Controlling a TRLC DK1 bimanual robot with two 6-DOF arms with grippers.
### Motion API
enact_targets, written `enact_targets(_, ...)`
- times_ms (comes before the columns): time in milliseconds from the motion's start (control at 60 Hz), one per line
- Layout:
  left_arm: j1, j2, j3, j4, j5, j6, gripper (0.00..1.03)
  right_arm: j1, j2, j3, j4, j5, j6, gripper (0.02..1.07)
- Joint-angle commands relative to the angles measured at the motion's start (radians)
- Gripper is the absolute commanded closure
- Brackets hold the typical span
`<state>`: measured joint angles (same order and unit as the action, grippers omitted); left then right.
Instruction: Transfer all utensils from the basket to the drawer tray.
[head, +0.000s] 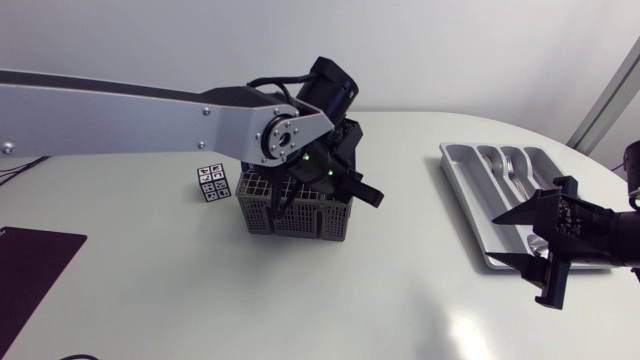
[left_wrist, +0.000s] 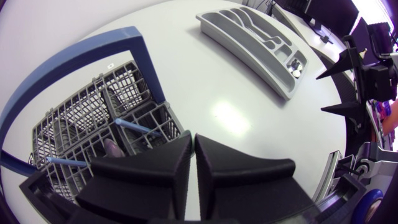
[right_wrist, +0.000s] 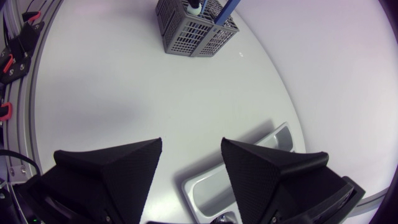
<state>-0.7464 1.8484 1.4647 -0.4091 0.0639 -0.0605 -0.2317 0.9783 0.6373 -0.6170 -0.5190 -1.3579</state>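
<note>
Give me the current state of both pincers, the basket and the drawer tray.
basket, upright, blue handle raised.
drawer tray, flat, some utensils already inside.
left pincer, shut on a thin utensil, over the basket.
right pincer, open, empty, over the tray's end.

A small patterned cube (head: 211, 183) sits on the white table (head: 300, 300), well apart from a dark mat (head: 30, 270).

Grey, blue and black on a white worktop (head: 300, 300).
The dark grey plastic mesh basket (left_wrist: 81, 124) under the matte black left tool (left_wrist: 193, 140) has a blue handle (left_wrist: 74, 59); the moulded plastic drawer tray (head: 500, 200) is pale grey; a small cube (head: 211, 183) bears black-and-white squares.
</note>
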Motion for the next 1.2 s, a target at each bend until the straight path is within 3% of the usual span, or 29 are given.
enact_targets(0,0.024,-0.028,-0.032,0.007,0.036,-0.024,0.98,0.026,-0.016,-0.024,0.014,0.010,0.049,0.37)
enact_targets(450,0.094,-0.160,-0.033,-0.002,0.215,-0.067,0.98,0.167,-0.033,0.015,0.036,0.019,0.230,0.34)
enact_targets(567,0.105,-0.202,-0.029,-0.020,0.238,-0.071,0.98,0.190,-0.030,0.036,0.057,0.025,0.310,0.19)
enact_targets(967,0.136,-0.316,-0.041,-0.060,0.366,-0.082,0.98,0.379,-0.009,0.131,0.057,0.027,0.563,0.19)
enact_targets(1183,0.140,-0.324,-0.056,-0.109,0.493,-0.045,0.98,0.474,0.043,0.176,0.057,-0.016,0.657,0.19)
